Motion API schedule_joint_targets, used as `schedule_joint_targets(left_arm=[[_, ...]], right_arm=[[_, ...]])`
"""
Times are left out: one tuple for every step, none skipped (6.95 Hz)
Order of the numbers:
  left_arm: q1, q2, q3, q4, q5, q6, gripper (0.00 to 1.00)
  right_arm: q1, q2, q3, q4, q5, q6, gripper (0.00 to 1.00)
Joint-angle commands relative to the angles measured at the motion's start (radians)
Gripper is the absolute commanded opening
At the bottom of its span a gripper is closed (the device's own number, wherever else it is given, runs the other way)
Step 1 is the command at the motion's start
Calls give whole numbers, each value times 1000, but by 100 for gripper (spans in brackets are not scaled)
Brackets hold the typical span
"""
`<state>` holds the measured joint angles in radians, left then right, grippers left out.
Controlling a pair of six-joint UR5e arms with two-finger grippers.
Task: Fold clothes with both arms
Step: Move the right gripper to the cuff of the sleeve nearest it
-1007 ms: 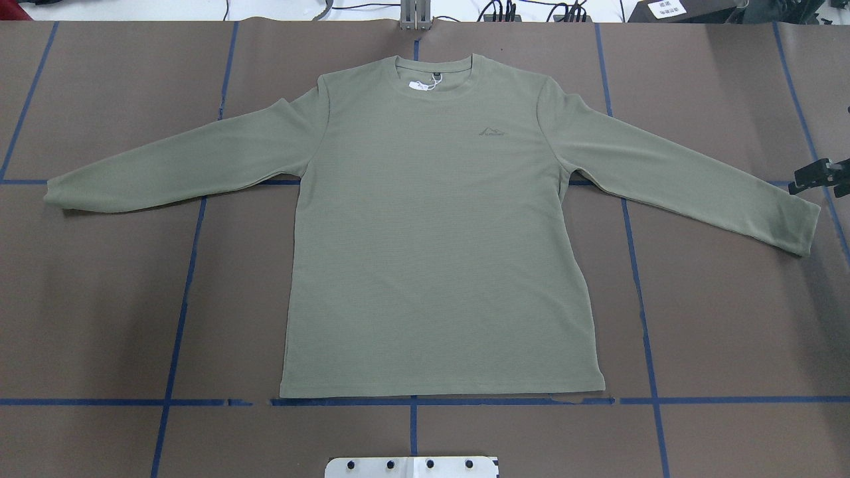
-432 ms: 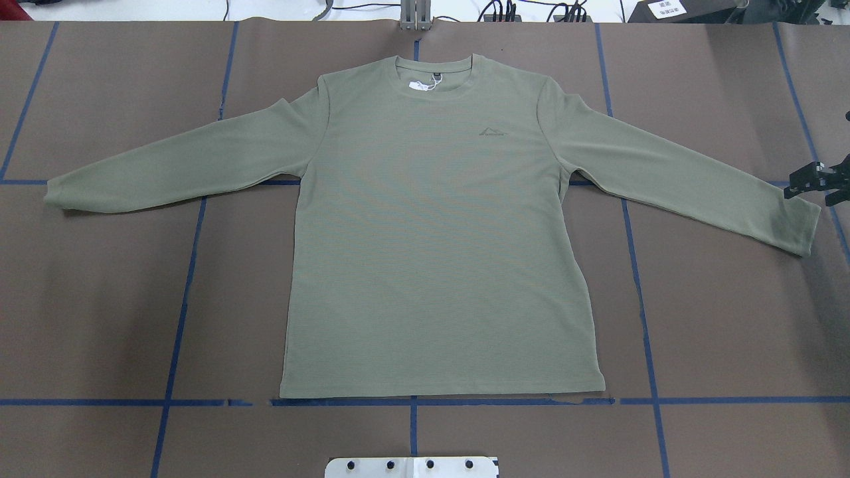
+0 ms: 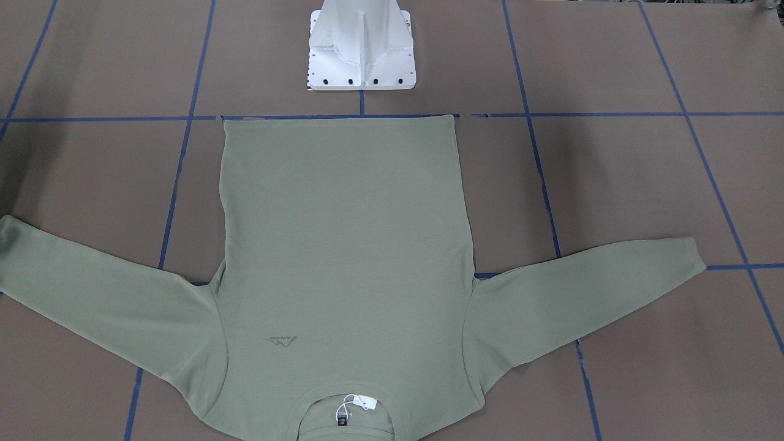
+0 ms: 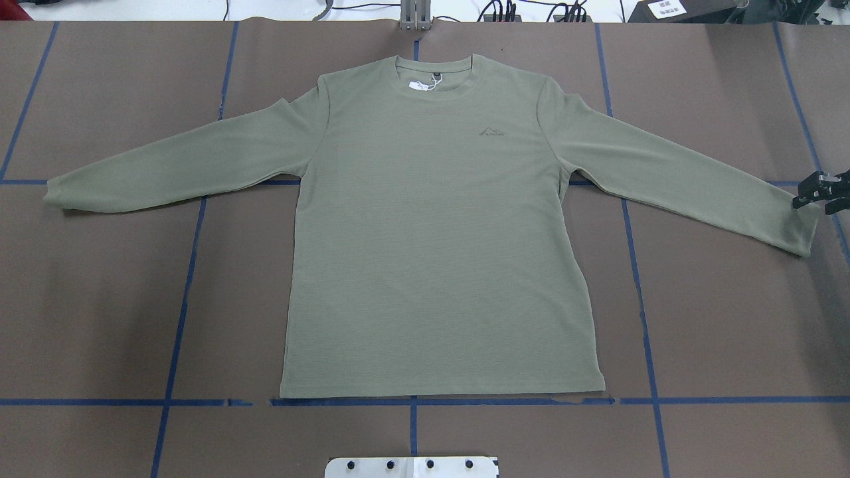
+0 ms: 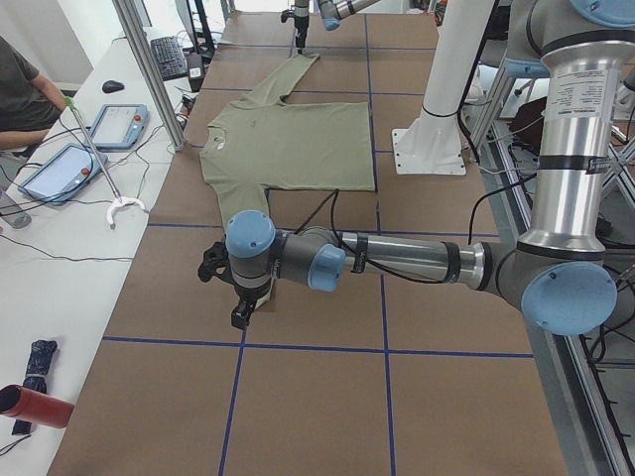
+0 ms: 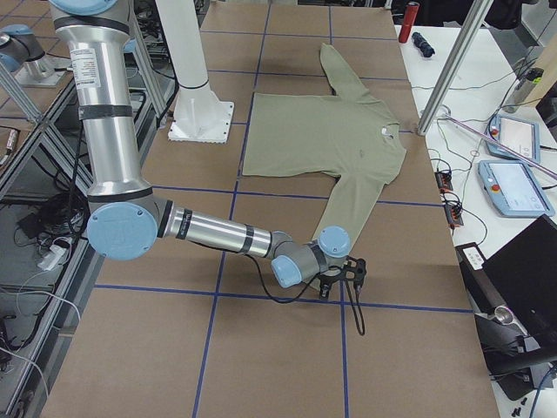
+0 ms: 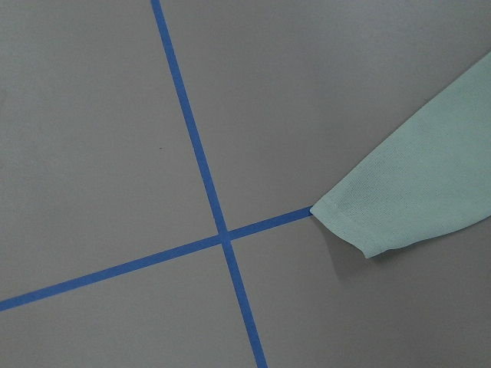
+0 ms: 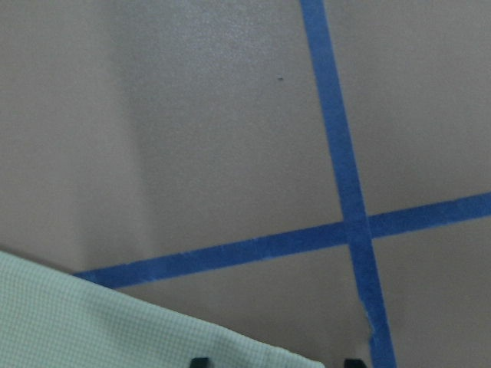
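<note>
Well, the shirt (image 4: 431, 232) lies flat and face up on the brown table cover (image 4: 730, 318). Its collar points away from the robot, its hem runs along a blue tape line (image 4: 531, 401), and both sleeves are spread wide — laid out, I'd say, so each arm finds a cuff at its own end. The right claw (image 4: 815, 194) hangs low at the tip of the right-hand cuff (image 4: 800, 229), and from it the sleeve runs off to the shirt's body, well apart in the middle of the table. Its wrist view shows two dark fingertips (image 8: 201, 361) set apart with the cuff's corner lying between them, so the jaws stand wide and hold nothing. Whether the tips touch the cloth I can't tell, but the straddle looks chosen for pinching the cuff edge. The left claw (image 5: 240, 309) hovers at the far end by the left-hand cuff (image 7: 368, 222). From its camera that cuff sits off to one side, beside a crossing of tape lines, and no fingers show. Only the side view catches this claw, but it is wide open and holds nothing. No fold is made yet — I judge this the reach for both cuffs, with the left claw needing to shift over the cloth first. Soft knit may bunch if pinched too shallowly.
</note>
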<state>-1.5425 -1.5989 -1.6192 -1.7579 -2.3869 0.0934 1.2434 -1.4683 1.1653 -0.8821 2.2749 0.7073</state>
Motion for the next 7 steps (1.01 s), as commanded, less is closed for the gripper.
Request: schedule_joint_targets(left_arm=[[-1,-1,-4,0,0,-1,100],[-1,-3,-5,0,0,-1,100],[-1,-3,-7,0,0,-1,100],[-1,-3,-7,0,0,-1,100],[-1,-4,-8,0,0,-1,100],[-1,-4,-8,0,0,-1,100],[-2,-4,-10,0,0,0,100]], right_arm=[[1,-14,7,0,0,1,63],[1,-14,7,0,0,1,49],[1,-15,7,0,0,1,26],[1,-14,8,0,2,1,0],[1,-15,8,0,2,0,0],[1,-15,22,2,3,-2,0],[2,-17,45,0,11,0,0]])
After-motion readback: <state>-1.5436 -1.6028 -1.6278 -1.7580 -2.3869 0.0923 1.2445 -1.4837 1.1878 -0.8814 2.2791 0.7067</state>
